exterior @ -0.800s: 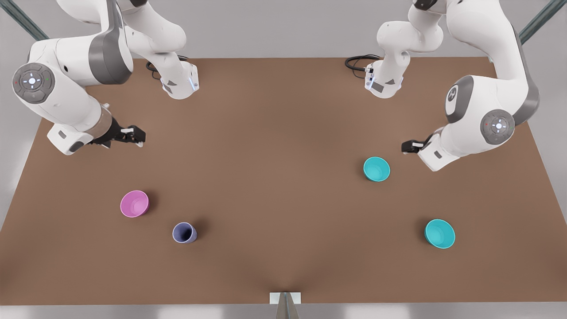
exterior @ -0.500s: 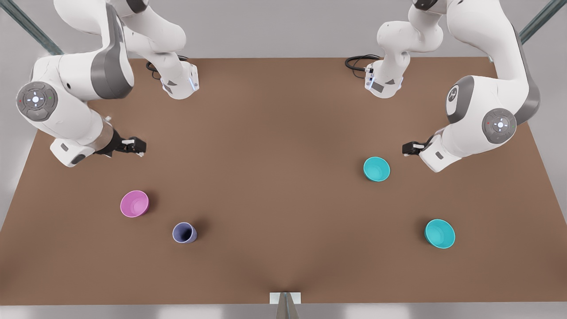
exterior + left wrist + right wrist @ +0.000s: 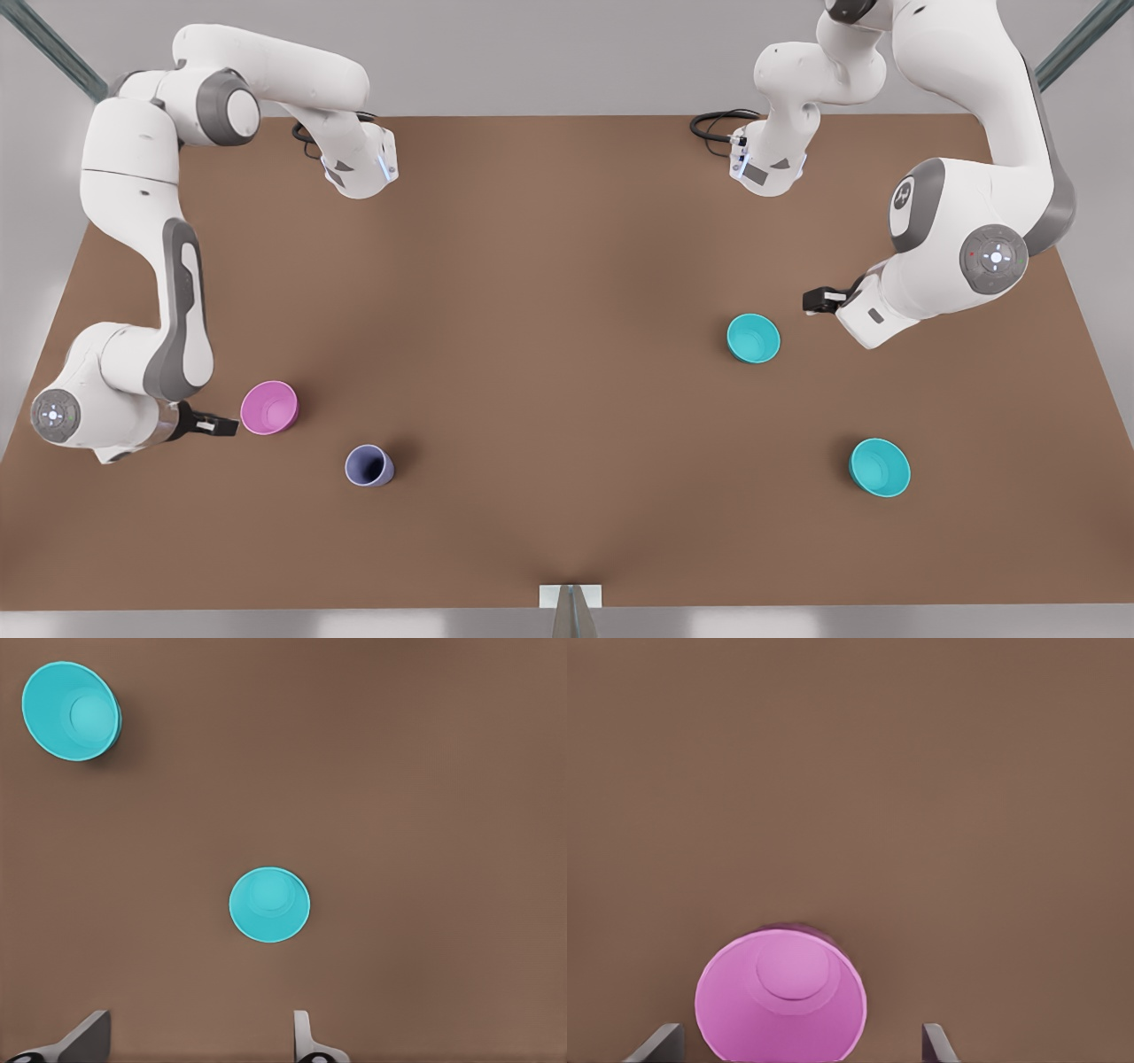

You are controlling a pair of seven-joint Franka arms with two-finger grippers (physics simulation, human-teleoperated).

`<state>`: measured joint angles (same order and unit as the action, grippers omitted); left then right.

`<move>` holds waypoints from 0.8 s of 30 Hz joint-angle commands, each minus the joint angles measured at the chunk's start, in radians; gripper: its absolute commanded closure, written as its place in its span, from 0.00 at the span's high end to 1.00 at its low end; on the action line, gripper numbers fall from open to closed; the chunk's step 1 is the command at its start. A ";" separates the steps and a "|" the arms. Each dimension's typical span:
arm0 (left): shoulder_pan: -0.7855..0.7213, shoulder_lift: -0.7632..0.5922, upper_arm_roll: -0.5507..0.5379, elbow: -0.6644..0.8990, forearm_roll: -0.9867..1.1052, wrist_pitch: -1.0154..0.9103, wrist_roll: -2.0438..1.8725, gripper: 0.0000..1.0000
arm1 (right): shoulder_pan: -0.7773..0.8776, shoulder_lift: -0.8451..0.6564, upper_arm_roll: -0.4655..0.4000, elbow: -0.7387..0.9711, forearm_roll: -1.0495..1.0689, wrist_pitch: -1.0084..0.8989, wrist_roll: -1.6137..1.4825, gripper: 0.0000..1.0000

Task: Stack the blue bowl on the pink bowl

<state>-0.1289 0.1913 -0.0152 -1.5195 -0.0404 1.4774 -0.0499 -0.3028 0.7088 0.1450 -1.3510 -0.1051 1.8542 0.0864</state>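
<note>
The left gripper (image 3: 808,301) is seen at the front view's right, just beside the blue bowl (image 3: 753,338), which stands upright on the table (image 3: 549,354) at center right of that frame. In the left wrist view that bowl (image 3: 269,904) is seen from above, ahead of two fingertips (image 3: 303,1036) set wide apart with bare table between them; nothing is held. A second teal bowl (image 3: 880,467) stands at the lower right of the front view, well apart from the first, and it appears again in the left wrist view (image 3: 70,711), tilted by perspective so that its outer wall shows. The right gripper (image 3: 229,426) is seen at the lower left of the front view, just beside the pink bowl (image 3: 269,408); whether they touch cannot be told there. The right wrist view gives what the front view does not: the pink bowl (image 3: 780,997) lies between two widely spread fingertips (image 3: 935,1043), with a gap on each side, its smooth inside open to the camera. A purple cup (image 3: 368,465) stands upright near the pink bowl, toward the front view's lower middle. The blue and pink bowls are well apart, on opposite halves of the table.
</note>
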 commanded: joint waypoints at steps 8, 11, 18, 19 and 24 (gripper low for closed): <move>0.000 0.007 0.000 -0.002 0.001 -0.002 -0.002 1.00 | -0.073 -0.037 0.007 -0.258 0.058 0.237 -0.088 1.00; 0.000 0.007 0.000 -0.002 0.001 -0.002 -0.002 1.00 | -0.079 -0.045 0.007 -0.310 0.061 0.244 -0.089 1.00; 0.000 0.007 0.000 -0.001 0.001 -0.014 -0.002 1.00 | -0.079 -0.012 0.007 -0.324 0.062 0.261 -0.089 0.98; 0.000 0.007 0.000 -0.001 0.001 -0.014 -0.002 1.00 | -0.079 -0.008 0.007 -0.324 0.061 0.260 -0.088 0.91; 0.000 0.007 0.000 -0.001 0.001 -0.014 -0.002 1.00 | -0.076 -0.006 0.008 -0.298 0.090 0.201 -0.083 0.21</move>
<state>-0.1289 0.1989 -0.0152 -1.5206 -0.0404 1.4659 -0.0515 -0.3795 0.7034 0.1529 -1.6552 -0.0136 2.0867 0.0145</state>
